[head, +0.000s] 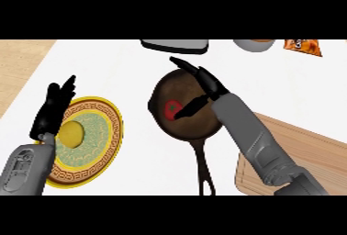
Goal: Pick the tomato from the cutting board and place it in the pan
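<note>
Two black hands show. The right hand (207, 85) is spread over the round dark pan (186, 128), fingers straight, thumb beside the red tomato (171, 108) lying inside it. The wooden cutting board (305, 151) sits right of the pan. The left hand (54, 108) rests open by a patterned yellow plate (102, 147).

You see the red tomato (172, 108) lying inside the dark round cast-iron pan (175, 126), near its left wall, on the white countertop (136, 64). Your right hand (210, 87) hangs over the pan with fingers straight and thumb angled toward the tomato. The wooden cutting board (305, 151) sits at the counter's right edge. Your left hand (53, 108) rests open, fingers up, beside a yellow patterned plate (102, 133) carrying a yellow round fruit (71, 133) near the left edge.
</note>
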Robot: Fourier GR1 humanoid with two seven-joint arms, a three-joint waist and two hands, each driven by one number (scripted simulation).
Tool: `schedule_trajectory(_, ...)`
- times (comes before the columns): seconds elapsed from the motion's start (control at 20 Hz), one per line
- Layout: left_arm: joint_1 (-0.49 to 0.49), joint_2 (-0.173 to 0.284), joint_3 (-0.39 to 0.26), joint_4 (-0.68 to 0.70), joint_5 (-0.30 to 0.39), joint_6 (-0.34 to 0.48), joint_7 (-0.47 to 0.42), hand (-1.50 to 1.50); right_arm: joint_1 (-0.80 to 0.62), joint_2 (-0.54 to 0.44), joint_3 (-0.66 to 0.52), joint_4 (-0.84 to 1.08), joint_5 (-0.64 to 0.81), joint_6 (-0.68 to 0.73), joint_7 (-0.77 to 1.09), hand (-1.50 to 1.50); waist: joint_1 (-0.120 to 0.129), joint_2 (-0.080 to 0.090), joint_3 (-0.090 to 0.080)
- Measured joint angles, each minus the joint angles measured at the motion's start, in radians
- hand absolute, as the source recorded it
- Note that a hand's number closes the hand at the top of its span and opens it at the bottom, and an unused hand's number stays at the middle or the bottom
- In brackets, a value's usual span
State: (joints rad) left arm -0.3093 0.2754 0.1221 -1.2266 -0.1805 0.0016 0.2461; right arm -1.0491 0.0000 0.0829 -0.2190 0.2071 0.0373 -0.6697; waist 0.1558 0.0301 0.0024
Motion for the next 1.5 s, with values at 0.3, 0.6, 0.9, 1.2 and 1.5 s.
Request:
schedule_trajectory(0.3,0.059,0.022,0.032,-0.032,0.016,0.0,-0.001,0.0,-0.064,-0.034,-0.061,0.041,-0.065,0.003,0.049,-1.5,-0.054,-0.006,-0.001)
schedule_trajectory(0.6,0.082,0.026,0.046,-0.051,0.021,0.005,-0.002,0.0,-0.099,-0.169,-0.121,0.072,-0.107,0.113,0.04,-1.5,-0.075,0.0,0.0)
schedule_trajectory(0.9,0.079,0.028,0.048,-0.052,0.021,0.004,-0.007,0.0,-0.095,-0.331,-0.138,0.097,-0.113,0.282,-0.002,-1.5,-0.076,0.007,0.0)
schedule_trajectory(1.2,0.077,0.02,0.039,-0.063,0.022,-0.001,-0.003,0.0,-0.081,-0.458,-0.13,0.108,-0.095,0.388,-0.027,-1.5,-0.063,0.015,0.002)
schedule_trajectory(1.5,0.076,0.018,0.038,-0.076,0.021,-0.001,0.0,0.0,-0.07,-0.555,-0.12,0.099,-0.08,0.438,-0.021,-1.5,-0.057,0.017,0.004)
